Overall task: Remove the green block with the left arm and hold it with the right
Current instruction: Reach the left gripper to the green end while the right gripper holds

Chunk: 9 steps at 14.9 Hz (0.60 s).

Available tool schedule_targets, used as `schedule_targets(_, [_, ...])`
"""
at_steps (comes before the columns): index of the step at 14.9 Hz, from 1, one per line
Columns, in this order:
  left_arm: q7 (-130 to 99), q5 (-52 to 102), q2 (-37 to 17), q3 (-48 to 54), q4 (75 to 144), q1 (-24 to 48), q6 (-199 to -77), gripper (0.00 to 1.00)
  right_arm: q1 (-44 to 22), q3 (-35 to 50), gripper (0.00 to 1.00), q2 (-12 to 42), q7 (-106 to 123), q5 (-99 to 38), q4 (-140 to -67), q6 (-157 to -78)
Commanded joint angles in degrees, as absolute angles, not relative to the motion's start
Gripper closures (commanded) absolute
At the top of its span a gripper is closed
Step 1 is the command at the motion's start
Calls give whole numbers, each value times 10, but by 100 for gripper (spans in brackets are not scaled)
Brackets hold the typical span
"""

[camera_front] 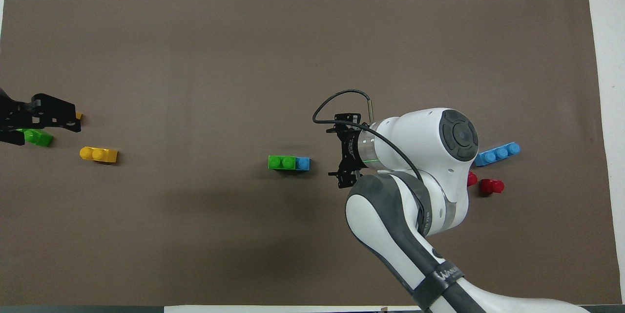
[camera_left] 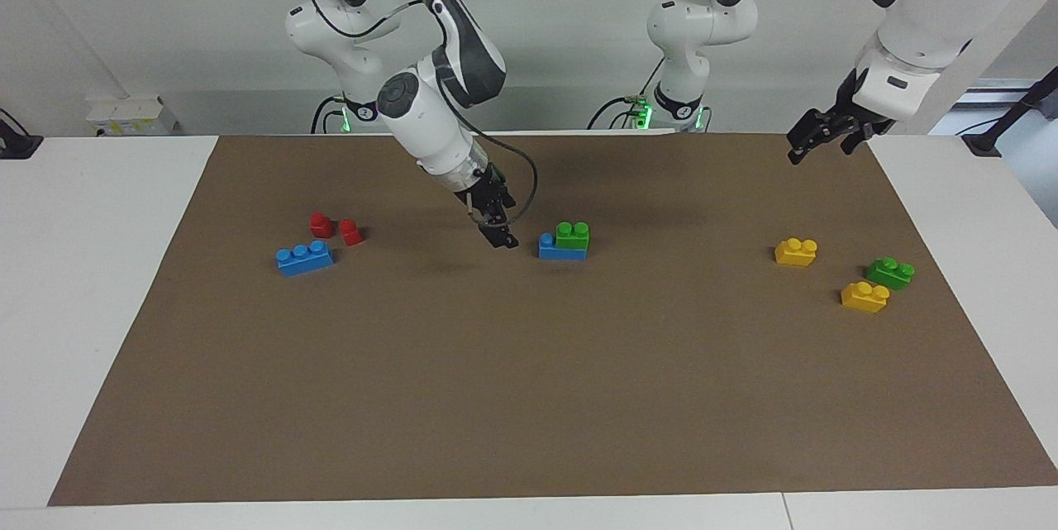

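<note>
A green block (camera_left: 573, 234) sits pressed onto a blue brick (camera_left: 550, 249) near the middle of the brown mat; the pair also shows in the overhead view (camera_front: 281, 162). My right gripper (camera_left: 501, 237) is raised over the mat, off to the side of the blue brick toward the right arm's end; it also shows in the overhead view (camera_front: 342, 156). My left gripper (camera_left: 818, 148) is open, empty and raised over the left arm's end of the mat. A twin green block (camera_left: 890, 272) lies there, loose.
Two yellow bricks (camera_left: 796, 251) (camera_left: 864, 297) lie by the twin green block. A long blue three-stud brick (camera_left: 305, 257) and two red pieces (camera_left: 321, 224) (camera_left: 351, 231) lie toward the right arm's end. The brown mat (camera_left: 529, 398) covers the white table.
</note>
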<state>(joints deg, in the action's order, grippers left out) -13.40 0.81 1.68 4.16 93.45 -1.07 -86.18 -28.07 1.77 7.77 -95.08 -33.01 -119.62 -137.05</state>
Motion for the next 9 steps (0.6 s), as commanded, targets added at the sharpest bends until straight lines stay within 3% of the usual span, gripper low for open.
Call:
schedule_targets(1, [-241, 1, 50, 37, 983, 21, -887, 0, -296, 17, 0, 84, -940, -345, -1207, -1388])
schedule_targets(9, [-559, 25, 94, 38, 1081, 97, -971, 0, -327, 17, 0, 130, -935, -364, -1209, -1442])
